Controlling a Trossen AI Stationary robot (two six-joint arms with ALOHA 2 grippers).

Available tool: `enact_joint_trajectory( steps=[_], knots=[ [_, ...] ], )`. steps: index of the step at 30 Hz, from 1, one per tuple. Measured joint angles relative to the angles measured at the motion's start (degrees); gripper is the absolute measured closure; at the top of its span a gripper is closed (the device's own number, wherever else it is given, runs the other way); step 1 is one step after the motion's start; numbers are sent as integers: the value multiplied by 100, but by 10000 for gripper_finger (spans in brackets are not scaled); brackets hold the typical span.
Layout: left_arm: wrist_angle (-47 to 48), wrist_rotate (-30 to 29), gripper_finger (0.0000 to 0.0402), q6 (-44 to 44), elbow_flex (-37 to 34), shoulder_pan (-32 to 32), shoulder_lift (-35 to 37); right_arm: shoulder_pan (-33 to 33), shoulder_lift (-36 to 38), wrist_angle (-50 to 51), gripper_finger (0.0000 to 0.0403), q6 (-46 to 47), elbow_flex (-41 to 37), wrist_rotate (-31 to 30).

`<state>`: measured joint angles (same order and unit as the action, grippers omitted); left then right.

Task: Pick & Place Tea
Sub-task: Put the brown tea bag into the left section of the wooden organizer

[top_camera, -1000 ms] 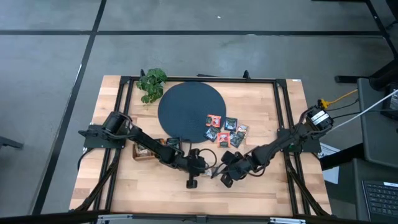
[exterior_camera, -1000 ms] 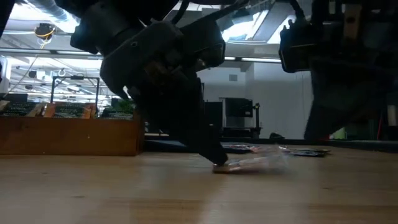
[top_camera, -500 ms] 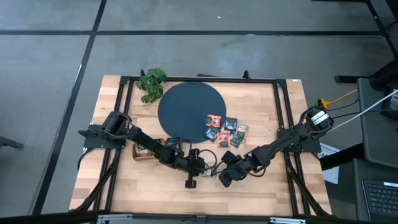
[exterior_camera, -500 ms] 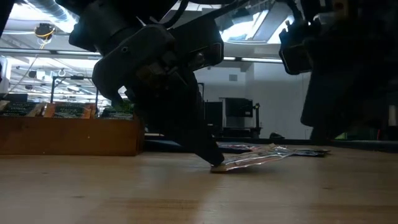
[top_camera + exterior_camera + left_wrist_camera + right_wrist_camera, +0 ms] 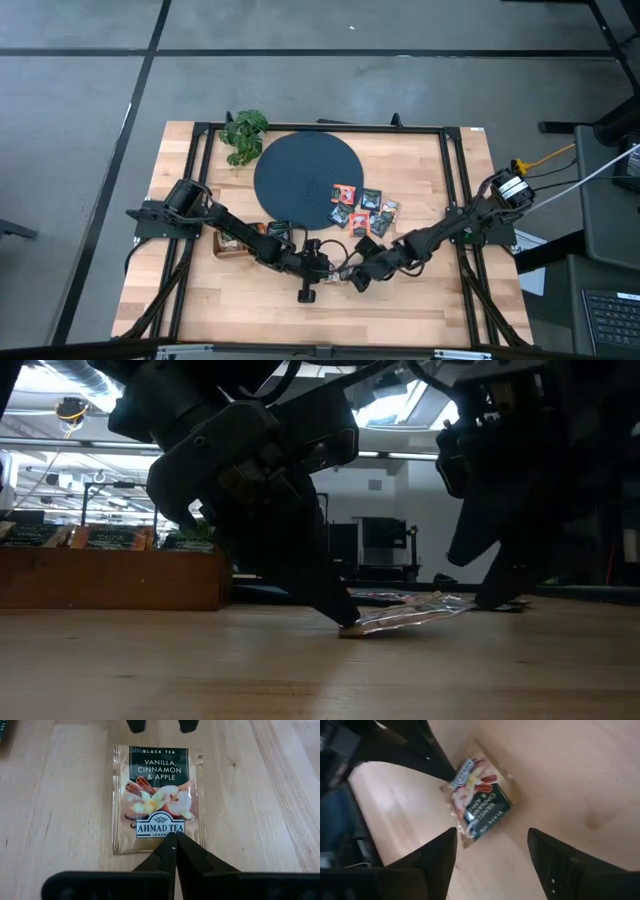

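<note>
Dark left gripper (image 5: pixel 175 837) pinches sachet (image 5: pixel 159 795); right gripper (image 5: pixel 492 847) spread, seemingly hovering.

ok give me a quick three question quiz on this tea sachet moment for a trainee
1. True or false: the left gripper is shut, its tips pinching one edge of the tea sachet.
2. Multiple choice: the right gripper is A) shut on the sachet, B) open with the sachet's far edge in front of its fingers, C) over the dark disc.
3. Short answer: what flavour is printed on the sachet?

Key
1. True. The sachet's other end is tilted slightly off the table in the low view.
2. B.
3. Black tea, vanilla, cinnamon and apple.
</note>
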<state>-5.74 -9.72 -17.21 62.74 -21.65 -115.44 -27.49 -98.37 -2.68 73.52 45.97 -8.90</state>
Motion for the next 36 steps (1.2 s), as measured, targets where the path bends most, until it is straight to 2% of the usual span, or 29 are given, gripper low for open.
enact_joint_trajectory(
  steps=[5, 11, 19, 24, 29, 36],
  knots=[
    [-1, 0, 399, 0, 0, 0, 0, -2, -2, -985, 184, 132, -459, -7],
    [-7, -21, 399, -4, 0, 0, -2, 0, -57, -1131, 192, 402, -614, -47],
    [-91, -133, 399, -23, -7, 0, -13, 31, -695, -2183, 191, 368, -587, 23],
    [-103, -136, 399, -62, -9, 0, -13, 26, -748, -2244, 198, 229, -541, -134],
    [-111, -138, 399, -63, -9, 0, -13, 28, -765, -2188, 254, -55, -421, -143],
    [-129, -120, 394, -105, -9, 4, -13, 31, -778, -2154, 389, -492, -399, -193]
  ],
)
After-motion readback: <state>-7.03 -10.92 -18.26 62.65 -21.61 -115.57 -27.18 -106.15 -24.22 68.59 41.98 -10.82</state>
